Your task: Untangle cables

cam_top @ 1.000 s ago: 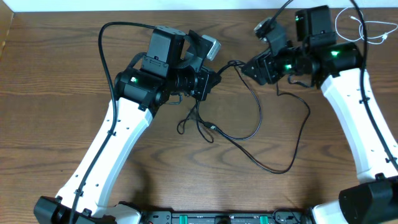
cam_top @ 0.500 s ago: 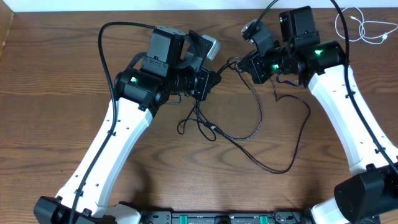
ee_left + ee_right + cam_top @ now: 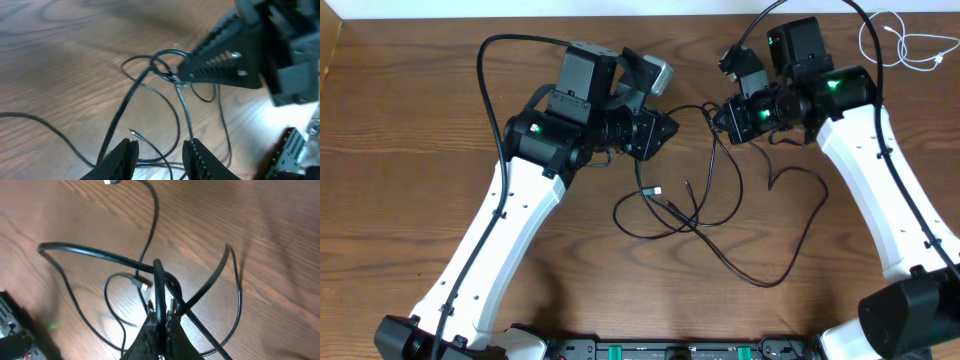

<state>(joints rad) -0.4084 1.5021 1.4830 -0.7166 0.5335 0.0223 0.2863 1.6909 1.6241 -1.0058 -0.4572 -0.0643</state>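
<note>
The table point(image 3: 400, 200) has free wood on its whole left half and along the near side. The far edge runs just behind both wrists, so there is little room there.

The black cables point(image 3: 692, 222) lie in loose crossing loops in the middle of the table, between the two arms, and one wide loop goes to the near right. A white cable point(image 3: 898, 36) lies apart from them at the far right corner.

The left arm reaches from the near left corner diagonally to the far middle. The left gripper point(image 3: 160, 150) points right with its fingers spread and is not pinching any cable.

The right arm comes from the near right and bends left at the far side. The right gripper point(image 3: 160, 317) has its fingers pressed together on black cable strands, held above the wood, near the left gripper but apart from it.
</note>
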